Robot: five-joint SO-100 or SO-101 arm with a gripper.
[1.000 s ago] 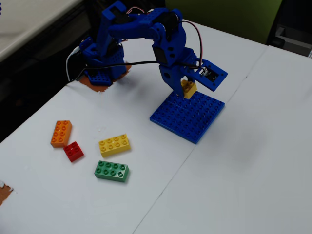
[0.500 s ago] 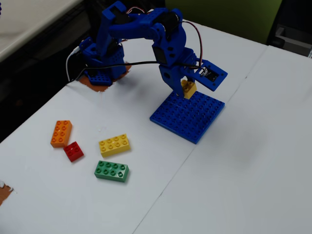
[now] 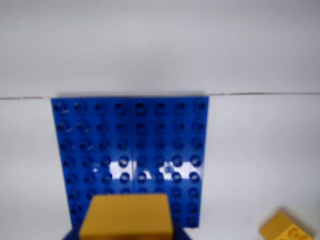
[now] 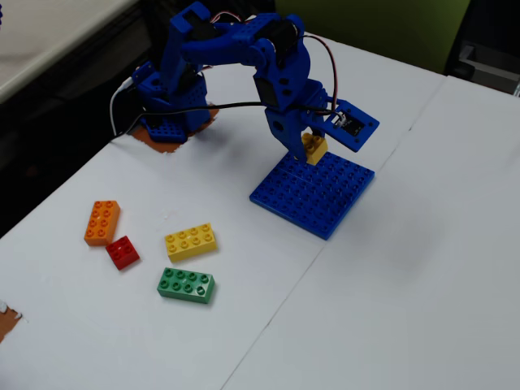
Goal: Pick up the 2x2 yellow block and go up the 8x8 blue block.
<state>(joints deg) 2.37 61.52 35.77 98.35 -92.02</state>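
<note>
Above the 8x8 blue block (image 4: 313, 193), the gripper (image 4: 313, 146) stays clamped on the 2x2 yellow block (image 4: 314, 149), unmoved over the last second; placement seems imminent.

white table (image 4: 422, 268) | 8x8 blue block (image 4: 313, 193) | 4 loose bricks (image 4: 190, 242)

The white worktop (image 4: 390, 292) fills most of the fixed view, made of two panels meeting at a thin seam (image 4: 280, 313) that runs diagonally across it. Left of the worktop lies a dark gap (image 4: 57, 154), and beyond that gap a pale second surface (image 4: 41, 32) occupies the upper-left corner. Behind the worktop's far edge stands a green panel (image 4: 382, 24). Lighting is even and soft, with faint shadows.
</note>
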